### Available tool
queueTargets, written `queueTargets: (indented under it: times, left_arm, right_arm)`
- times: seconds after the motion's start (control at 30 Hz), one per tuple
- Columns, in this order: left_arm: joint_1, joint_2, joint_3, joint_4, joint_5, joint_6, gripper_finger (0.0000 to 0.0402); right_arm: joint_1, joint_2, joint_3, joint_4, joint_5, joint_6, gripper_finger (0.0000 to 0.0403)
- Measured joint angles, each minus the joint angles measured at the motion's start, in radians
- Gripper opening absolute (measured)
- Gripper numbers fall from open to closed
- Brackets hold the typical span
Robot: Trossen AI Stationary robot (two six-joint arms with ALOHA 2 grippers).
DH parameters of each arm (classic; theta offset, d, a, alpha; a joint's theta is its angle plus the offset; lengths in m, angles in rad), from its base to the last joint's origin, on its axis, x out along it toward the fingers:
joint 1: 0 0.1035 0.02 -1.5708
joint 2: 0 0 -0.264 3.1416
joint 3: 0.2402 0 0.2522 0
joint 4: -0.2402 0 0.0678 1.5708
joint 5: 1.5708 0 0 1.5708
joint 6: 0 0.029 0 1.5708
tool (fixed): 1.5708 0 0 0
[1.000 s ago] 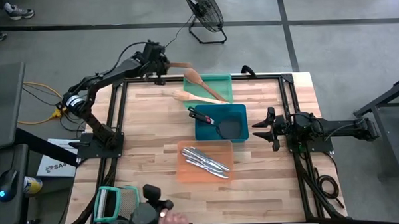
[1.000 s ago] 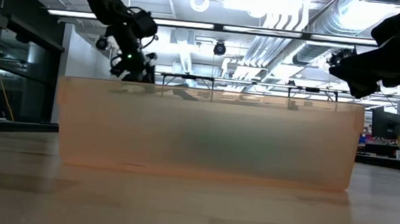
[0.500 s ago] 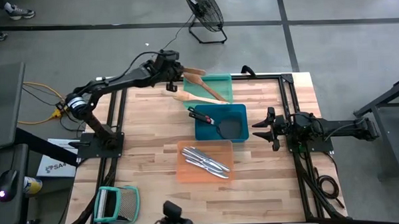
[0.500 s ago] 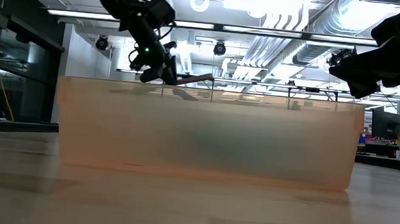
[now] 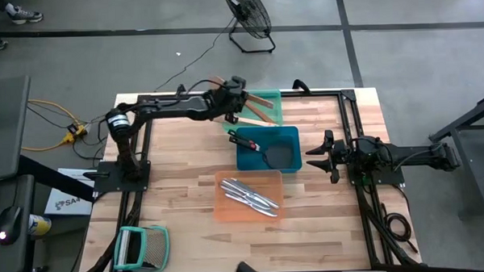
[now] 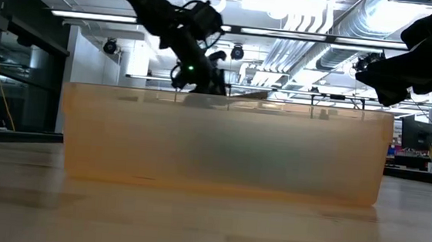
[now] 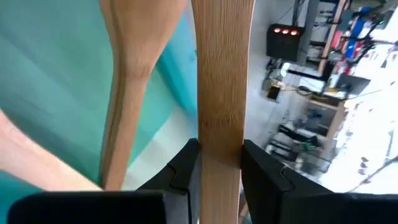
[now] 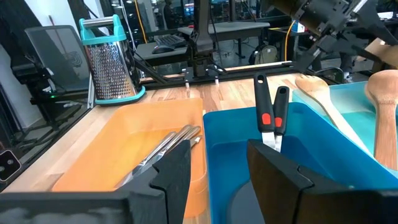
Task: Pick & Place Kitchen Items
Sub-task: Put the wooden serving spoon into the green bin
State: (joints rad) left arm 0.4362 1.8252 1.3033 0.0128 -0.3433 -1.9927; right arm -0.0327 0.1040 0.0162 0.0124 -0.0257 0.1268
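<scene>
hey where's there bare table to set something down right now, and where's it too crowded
Bare wood lies along the table's left side, between the frame rail and the orange tray, and in the near strip below that tray. It is crowded at the far middle: green tray, blue tray and the left gripper holding a wooden utensil.

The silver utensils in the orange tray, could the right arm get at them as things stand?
Probably yes. The silver utensils lie uncovered in the orange tray, with nothing stacked over them. The right gripper is open and empty beside the blue tray, and the left gripper is busy over the green tray.
</scene>
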Motion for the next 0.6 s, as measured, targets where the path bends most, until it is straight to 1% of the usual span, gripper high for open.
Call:
queueTargets:
  times: [0.13,0.23,0.3,0.4,0.47,0.6]
  left_arm:
    - [-0.034,0.073,0.125,-0.059,-0.054,0.073,0.0080]
    - [-0.042,0.120,0.229,-0.167,-0.094,0.115,0.0080]
    - [-0.050,0.147,0.294,-0.275,-0.115,0.133,0.0080]
    - [-0.051,0.187,0.389,-0.402,-0.125,0.138,0.0080]
    - [-0.050,0.203,0.431,-0.476,-0.125,0.137,0.0080]
    - [-0.050,0.236,0.468,-0.487,-0.123,0.105,0.0080]
  right_arm:
    - [0.000,0.000,0.000,0.000,0.000,0.000,0.0149]
    - [0.000,0.000,0.000,0.000,0.000,0.000,0.0149]
    - [0.000,0.000,0.000,0.000,0.000,0.000,0.0149]
    - [0.000,0.000,0.000,0.000,0.000,0.000,0.0149]
    - [0.000,0.000,0.000,0.000,-0.002,0.000,0.0149]
    - [0.000,0.000,0.000,0.000,-0.002,0.000,0.0149]
